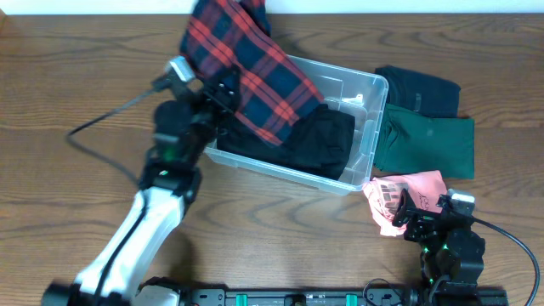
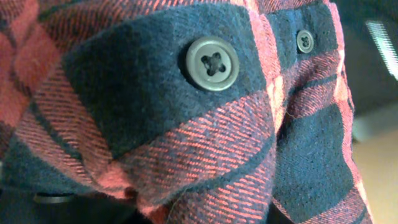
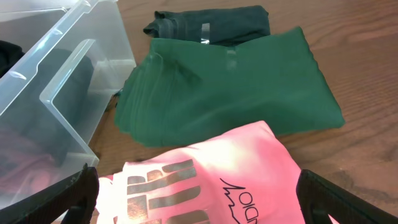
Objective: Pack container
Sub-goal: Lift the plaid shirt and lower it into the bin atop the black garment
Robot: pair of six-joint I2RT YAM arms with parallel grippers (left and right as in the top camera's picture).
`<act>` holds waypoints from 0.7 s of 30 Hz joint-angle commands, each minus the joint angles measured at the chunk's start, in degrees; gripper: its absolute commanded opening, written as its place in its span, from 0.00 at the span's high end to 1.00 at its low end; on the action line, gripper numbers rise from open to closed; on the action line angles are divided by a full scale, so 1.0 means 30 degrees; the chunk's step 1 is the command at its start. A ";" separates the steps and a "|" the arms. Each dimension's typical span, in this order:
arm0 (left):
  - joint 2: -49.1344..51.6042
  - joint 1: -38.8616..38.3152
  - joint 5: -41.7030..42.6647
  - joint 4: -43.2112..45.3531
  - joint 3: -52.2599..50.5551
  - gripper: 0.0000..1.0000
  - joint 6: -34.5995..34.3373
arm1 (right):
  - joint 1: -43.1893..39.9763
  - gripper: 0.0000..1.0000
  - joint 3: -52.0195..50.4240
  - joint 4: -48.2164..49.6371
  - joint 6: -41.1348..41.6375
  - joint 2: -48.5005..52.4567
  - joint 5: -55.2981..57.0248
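The clear plastic container (image 1: 375, 127) stands mid-table with a black garment (image 1: 316, 140) lying in it; its wall also shows in the right wrist view (image 3: 62, 81). My left gripper (image 1: 218, 92) is at the container's left end, shut on a red and navy plaid shirt (image 1: 255, 64) that hangs lifted over the bin. The plaid cloth (image 2: 186, 137) fills the left wrist view and hides the jaws. My right gripper (image 1: 414, 218) is open, its fingers (image 3: 199, 196) wide apart on either side of a pink printed shirt (image 3: 211, 168) on the table right of the container.
A folded green garment (image 1: 429, 144) lies right of the container, also in the right wrist view (image 3: 236, 87). A dark folded garment (image 1: 421, 89) lies behind it (image 3: 211, 25). A black cable (image 1: 102, 119) trails at the left.
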 commanded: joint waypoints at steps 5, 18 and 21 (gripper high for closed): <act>0.3009 -0.2018 -0.5595 -0.1384 0.0342 0.94 -0.5020 | 0.0211 0.01 -0.0044 -0.0073 0.0138 -0.0007 0.0124; 0.3279 -0.3599 -0.7796 -0.5399 0.0357 0.89 -0.9741 | 0.0211 0.01 -0.0044 -0.0073 0.0138 -0.0007 0.0124; 0.3126 -0.3592 -0.6645 -0.3257 0.0495 0.28 -0.9726 | 0.0204 0.01 -0.0044 -0.0073 0.0138 -0.0007 0.0124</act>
